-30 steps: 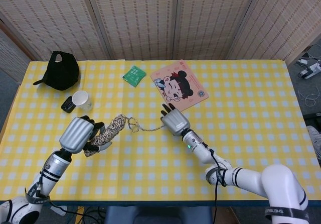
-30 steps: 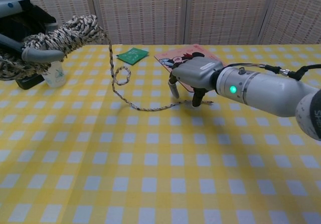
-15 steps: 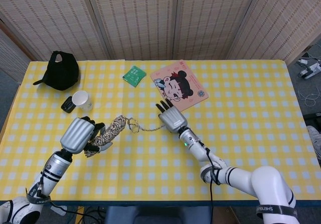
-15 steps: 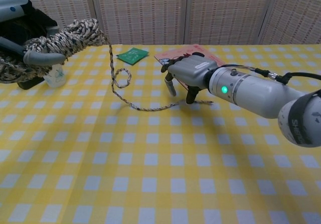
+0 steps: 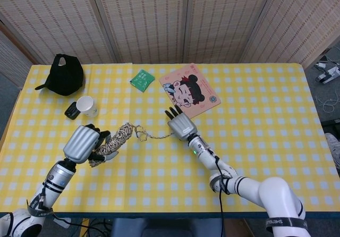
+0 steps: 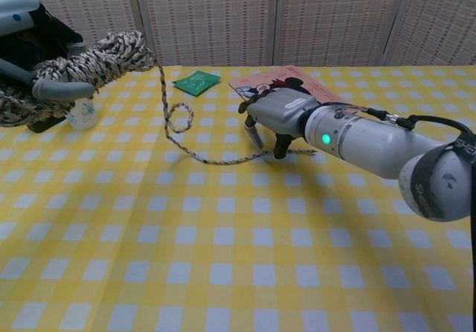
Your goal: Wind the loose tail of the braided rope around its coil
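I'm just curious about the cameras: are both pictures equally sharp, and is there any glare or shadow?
Head view: evenly lit, sharp throughout, no glare. Chest view: the left hand and rope coil sit close and slightly soft; the right hand casts a faint shadow on the tablecloth.

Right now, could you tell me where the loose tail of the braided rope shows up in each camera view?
Head view: loose tail lies centre-left, between coil and right hand.
Chest view: loose tail drops from the upper-left coil, crossing toward centre.
Shared landmark: green packet.
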Tool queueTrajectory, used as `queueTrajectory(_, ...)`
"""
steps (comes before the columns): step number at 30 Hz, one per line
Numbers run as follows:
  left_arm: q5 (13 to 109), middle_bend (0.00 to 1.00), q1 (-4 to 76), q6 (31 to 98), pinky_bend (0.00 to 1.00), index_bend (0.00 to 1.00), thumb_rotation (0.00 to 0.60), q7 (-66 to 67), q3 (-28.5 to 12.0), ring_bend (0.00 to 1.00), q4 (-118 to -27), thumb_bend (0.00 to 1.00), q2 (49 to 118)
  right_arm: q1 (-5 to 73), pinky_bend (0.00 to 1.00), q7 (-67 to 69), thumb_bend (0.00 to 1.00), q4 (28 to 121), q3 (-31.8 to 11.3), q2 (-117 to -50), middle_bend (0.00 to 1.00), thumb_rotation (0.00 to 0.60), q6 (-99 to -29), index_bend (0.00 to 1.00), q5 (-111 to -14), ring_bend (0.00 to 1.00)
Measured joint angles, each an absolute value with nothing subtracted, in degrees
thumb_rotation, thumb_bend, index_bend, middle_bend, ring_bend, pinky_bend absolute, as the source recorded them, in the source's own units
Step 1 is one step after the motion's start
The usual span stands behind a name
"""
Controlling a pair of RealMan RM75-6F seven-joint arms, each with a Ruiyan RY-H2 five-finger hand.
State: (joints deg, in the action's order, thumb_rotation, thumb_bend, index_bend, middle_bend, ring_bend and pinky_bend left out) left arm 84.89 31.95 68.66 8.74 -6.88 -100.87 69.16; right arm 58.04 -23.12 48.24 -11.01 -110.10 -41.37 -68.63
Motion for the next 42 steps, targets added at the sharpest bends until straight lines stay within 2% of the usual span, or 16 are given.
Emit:
queueTrajectory(23,85.14,0.83,31.35,68.9,0.54,0.77,0.328,7.92,-6.63,0.69,-100.35,0.23,69.06,59.63,0.0,-25.23,0.3,44.71,-12.5,-111.98,0.11,0.6,-38.28,0.54,-66.12,0.0)
queueTrajectory(42,84.81,0.83,30.95,69.52,0.54,0.77,0.327,7.03,-7.18,0.69,-100.2,0.23,68.75,58.76,0.0,-25.96,0.35,46.26,-12.1,-110.99,0.14,0.6,-38.56,0.59,-65.57,0.0)
